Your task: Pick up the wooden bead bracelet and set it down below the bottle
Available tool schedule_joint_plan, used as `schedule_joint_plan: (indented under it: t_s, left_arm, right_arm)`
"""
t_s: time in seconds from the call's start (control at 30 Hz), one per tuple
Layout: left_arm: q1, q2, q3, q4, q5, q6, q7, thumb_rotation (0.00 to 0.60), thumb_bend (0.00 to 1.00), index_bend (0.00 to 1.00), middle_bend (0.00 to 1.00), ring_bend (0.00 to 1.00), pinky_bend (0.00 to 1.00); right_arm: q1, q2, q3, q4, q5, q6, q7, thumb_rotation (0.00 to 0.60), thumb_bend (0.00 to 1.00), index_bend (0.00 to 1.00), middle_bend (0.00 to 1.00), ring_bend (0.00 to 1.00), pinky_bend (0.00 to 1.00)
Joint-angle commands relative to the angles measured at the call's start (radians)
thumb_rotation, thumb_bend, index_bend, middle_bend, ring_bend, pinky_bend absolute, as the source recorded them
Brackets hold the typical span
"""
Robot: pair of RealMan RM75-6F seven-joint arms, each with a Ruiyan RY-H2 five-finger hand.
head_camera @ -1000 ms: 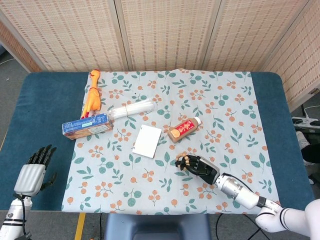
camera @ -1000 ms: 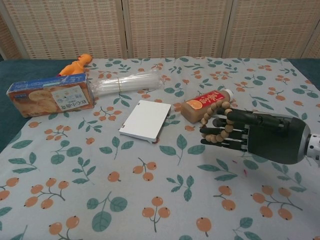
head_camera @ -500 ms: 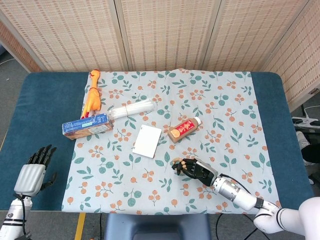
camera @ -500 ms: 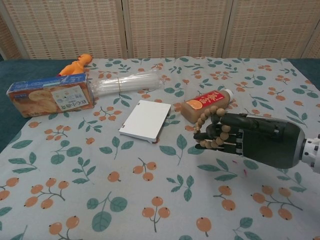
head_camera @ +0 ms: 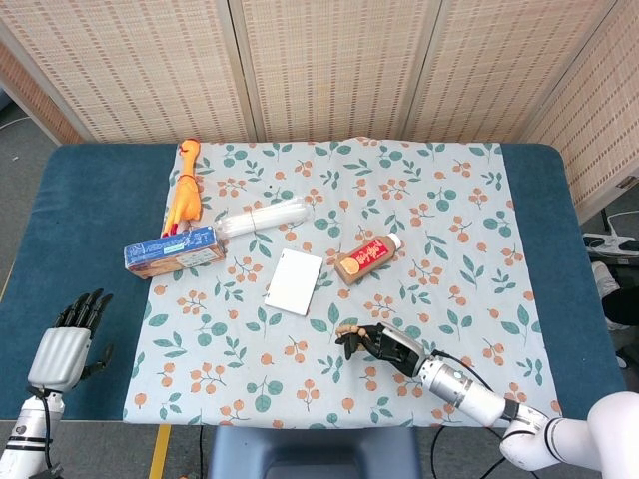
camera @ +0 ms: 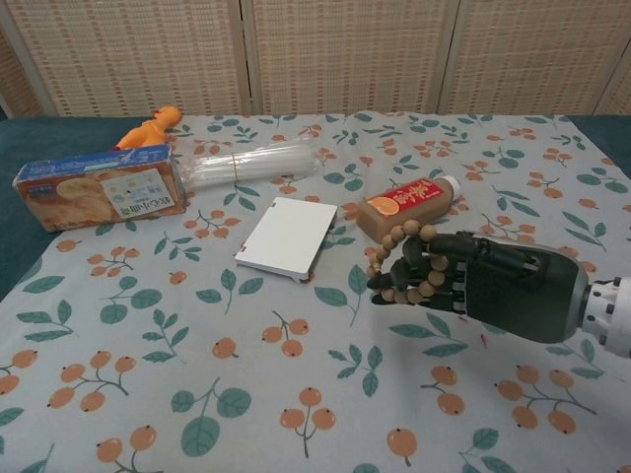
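Just below the brown, red-labelled bottle (camera: 404, 206), the string of round wooden beads (camera: 402, 262) is held in the dark right hand (camera: 473, 281); lowering onto the worktop and release are called for next.

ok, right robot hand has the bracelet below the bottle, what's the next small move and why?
Probably lower and open the fingers. The right robot hand holds the wooden bead bracelet looped over its fingers, already on the near side of the bottle, still well above the cloth.

Woven screen panels (head_camera: 329, 60) stand behind the blue table (head_camera: 70, 230).
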Motion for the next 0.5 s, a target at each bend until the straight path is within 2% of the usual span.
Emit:
schedule_joint_plan:
  t_s: [0.03,0.1,0.17,0.23,0.4,0.5]
  left_arm:
    - [0.0,0.0,0.0,0.0,0.0,0.0,0.0,0.6,0.44,0.0,0.0,0.0,0.16]
    - [0.0,0.0,0.0,0.0,0.0,0.0,0.0,0.6,0.44,0.0,0.0,0.0,0.16]
    - [0.0,0.0,0.0,0.0,0.0,0.0,0.0,0.6,0.44,0.0,0.0,0.0,0.16]
    - [0.0,0.0,0.0,0.0,0.0,0.0,0.0,0.6,0.44,0.0,0.0,0.0,0.16]
    - [0.0,0.0,0.0,0.0,0.0,0.0,0.0,0.6,0.44,0.0,0.0,0.0,0.16]
    - [0.0,0.0,0.0,0.0,0.0,0.0,0.0,0.6,0.44,0.0,0.0,0.0,0.16]
  right_arm:
    - [0.005,-0.004,-0.006,-0.006,0.005,-0.008,-0.016,0.407,0.74,0.56,0.5,0.21,0.16]
    - [0.006,-0.008,-0.007,-0.008,0.01,-0.008,-0.025,0.403,0.8,0.56,0.5,0.21,0.16]
    - [0.009,-0.008,-0.009,-0.009,0.013,-0.012,-0.031,0.398,0.94,0.54,0.5,0.21,0.16]
    - [0.013,-0.008,-0.01,-0.011,0.015,-0.02,-0.056,0.395,1.0,0.53,0.5,0.21,0.16]
    - [0.023,0.002,-0.012,-0.03,0.018,-0.026,-0.08,0.422,1.0,0.5,0.5,0.21,0.16]
    - [0.029,0.008,-0.013,-0.039,0.023,-0.033,-0.089,0.488,1.0,0.48,0.5,0.21,0.16]
